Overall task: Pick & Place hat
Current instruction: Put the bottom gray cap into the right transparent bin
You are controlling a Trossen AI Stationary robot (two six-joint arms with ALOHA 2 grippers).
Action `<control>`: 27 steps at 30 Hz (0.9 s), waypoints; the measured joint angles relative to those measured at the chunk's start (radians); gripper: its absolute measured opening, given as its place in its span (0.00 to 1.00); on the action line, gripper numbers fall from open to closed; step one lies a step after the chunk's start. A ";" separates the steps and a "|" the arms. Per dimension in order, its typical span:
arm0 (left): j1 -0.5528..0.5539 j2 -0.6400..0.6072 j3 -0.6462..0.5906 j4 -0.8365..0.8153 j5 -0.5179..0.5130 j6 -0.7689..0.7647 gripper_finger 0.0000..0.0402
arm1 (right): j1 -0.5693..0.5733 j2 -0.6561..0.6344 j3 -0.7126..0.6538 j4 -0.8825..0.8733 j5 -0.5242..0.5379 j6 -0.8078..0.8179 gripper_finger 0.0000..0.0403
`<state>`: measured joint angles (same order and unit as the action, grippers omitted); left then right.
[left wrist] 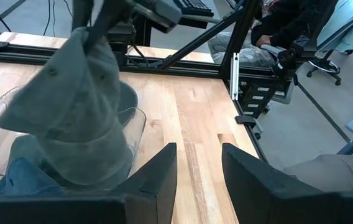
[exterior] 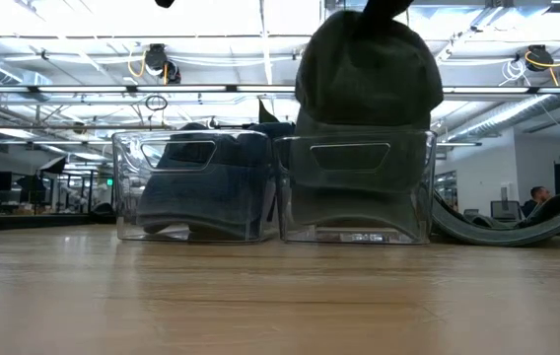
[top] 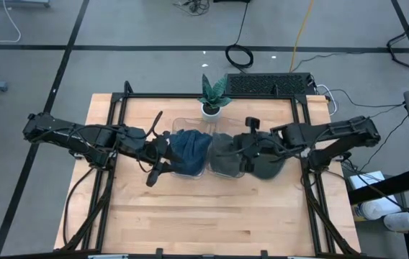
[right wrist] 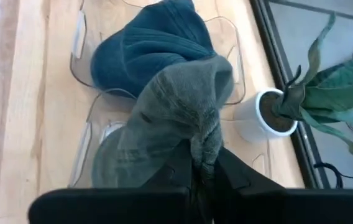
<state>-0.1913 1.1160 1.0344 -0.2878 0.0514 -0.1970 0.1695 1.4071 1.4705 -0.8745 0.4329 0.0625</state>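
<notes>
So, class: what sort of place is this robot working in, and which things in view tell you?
Probably a robotics lab in an open office: exposed ceiling ducts, a keyboard behind the framed wooden table, and an office chair nearby.

An open lab-office hall — exposed ceiling ducts, office chairs, desk monitors behind the workbench.

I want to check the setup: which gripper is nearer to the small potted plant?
Right. The right gripper, shut on the grey hat, hangs just beside the potted plant; the left gripper sits beyond the blue hat.
</notes>
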 joint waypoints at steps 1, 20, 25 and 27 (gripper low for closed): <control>0.000 0.000 0.000 0.000 0.000 0.000 0.33 | -0.015 0.000 -0.006 0.010 -0.020 -0.013 0.02; 0.001 0.000 0.000 -0.025 0.002 -0.018 0.33 | -0.243 -0.006 -0.354 0.333 -0.229 -0.135 0.02; 0.001 0.000 0.000 -0.024 0.002 -0.016 0.33 | -0.280 -0.006 -0.437 0.424 -0.282 -0.157 0.02; 0.001 0.000 0.000 -0.024 0.002 -0.016 0.33 | -0.293 -0.006 -0.466 0.447 -0.281 -0.161 0.02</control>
<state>-0.1902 1.1164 1.0344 -0.3122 0.0532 -0.2127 -0.1232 1.4014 1.0045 -0.4272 0.1515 -0.0985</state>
